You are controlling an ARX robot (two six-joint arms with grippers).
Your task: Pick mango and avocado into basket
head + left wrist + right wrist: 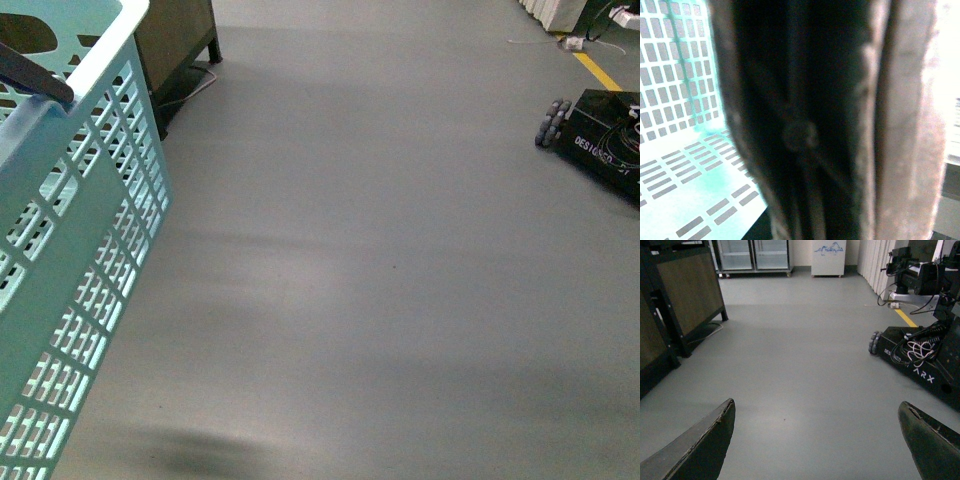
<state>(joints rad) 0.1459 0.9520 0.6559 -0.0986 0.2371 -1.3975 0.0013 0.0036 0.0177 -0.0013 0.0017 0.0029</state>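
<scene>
The light turquoise basket (70, 250) hangs tilted at the left of the front view, its lattice wall facing me and a dark finger of my left gripper crossing its top. In the left wrist view a dark shape (905, 125) fills most of the picture very close up, with the basket's slotted floor (680, 165) behind it. My left gripper (825, 190) is shut on the basket's rim. My right gripper (816, 407) is open above bare grey floor, holding nothing. The mango and the avocado are out of view.
A dark wood-panelled stand (175, 50) stands at the back left, also in the right wrist view (690, 285). A black wheeled robot base (600, 135) sits at the right by a yellow floor line (597, 70). Glass-door cabinets (752, 255) line the far wall.
</scene>
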